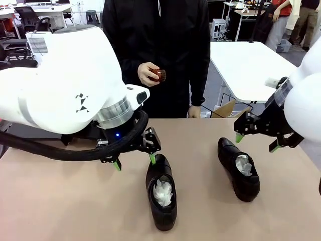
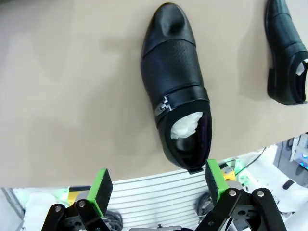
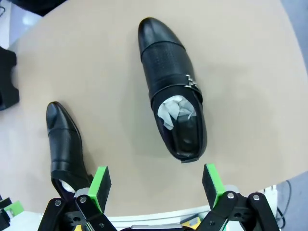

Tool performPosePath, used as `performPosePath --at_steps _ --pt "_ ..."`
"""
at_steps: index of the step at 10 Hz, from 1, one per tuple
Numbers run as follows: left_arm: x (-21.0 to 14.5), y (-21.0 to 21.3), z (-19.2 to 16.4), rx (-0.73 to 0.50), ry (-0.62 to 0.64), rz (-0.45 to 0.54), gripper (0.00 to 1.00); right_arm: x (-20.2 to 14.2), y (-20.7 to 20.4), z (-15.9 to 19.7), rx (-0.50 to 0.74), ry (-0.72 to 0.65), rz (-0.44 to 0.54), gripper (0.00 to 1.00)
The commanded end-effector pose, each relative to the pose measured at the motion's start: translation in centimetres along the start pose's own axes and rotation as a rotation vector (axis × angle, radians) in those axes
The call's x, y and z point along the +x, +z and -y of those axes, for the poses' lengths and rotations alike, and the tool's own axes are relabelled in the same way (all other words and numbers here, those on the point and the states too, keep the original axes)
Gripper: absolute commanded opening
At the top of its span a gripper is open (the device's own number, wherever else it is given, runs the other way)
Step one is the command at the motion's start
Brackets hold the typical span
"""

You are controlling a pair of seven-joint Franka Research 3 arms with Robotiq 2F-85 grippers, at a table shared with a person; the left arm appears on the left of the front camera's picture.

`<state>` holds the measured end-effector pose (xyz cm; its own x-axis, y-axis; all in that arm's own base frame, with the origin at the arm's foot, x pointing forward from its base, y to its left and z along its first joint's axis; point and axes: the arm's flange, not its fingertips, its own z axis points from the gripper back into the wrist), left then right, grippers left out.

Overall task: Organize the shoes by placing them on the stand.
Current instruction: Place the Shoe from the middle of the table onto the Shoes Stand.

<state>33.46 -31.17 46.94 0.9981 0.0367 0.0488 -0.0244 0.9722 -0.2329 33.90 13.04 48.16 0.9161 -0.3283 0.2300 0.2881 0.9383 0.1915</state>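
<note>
1. Nearest, at the lower middle of the front view, the middle shoe (image 1: 161,193) is seen lying flat on the table (image 1: 60,206), with its heel toward the bottom edge and white paper stuffed in its opening.
2. Slightly farther, right of centre, the right-hand shoe (image 1: 239,169) is laid at an angle on the same tabletop, well apart from the first.
3. Both shoes are found on bare table rather than on the stand, so the task is judged barely begun: each is yet to be picked up and placed.
4. By the middle shoe's toe, the left gripper (image 1: 135,161) is held low, jaws spread wide with nothing between them, and one green pad is close beside the toe. Its arm is brought in from the left edge, with the wrist bent down toward the table.
5. At the right, the right gripper (image 1: 257,142) is likewise released and empty, poised near the right-hand shoe's toe.
6. Farthest, at the upper middle, a person's hand (image 1: 148,74) is held at chest height around a small brown object (image 1: 160,75).
</note>
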Motion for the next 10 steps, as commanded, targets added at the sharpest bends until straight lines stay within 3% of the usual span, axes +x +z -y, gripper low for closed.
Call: performPosePath --at_steps 1,3,5,10 --pt "-0.2 -0.2 0.5 -0.003 -0.008 0.002 1.0 -0.6 0.0 -0.7 0.002 0.053 -0.003 1.0" --pt "0.4 -1.5 5.5 -0.06 -0.059 -0.004 1.0 -0.6 0.0 -0.7 0.002 0.053 -0.003 1.0" --pt "0.8 -4.4 9.3 -0.027 -0.111 -0.034 1.0 -0.6 0.0 -0.7 0.002 0.053 -0.003 1.0" --pt "-0.7 -8.1 11.7 0.028 -0.148 -0.068 1.0 -0.6 0.0 -0.7 0.002 0.053 -0.003 1.0"
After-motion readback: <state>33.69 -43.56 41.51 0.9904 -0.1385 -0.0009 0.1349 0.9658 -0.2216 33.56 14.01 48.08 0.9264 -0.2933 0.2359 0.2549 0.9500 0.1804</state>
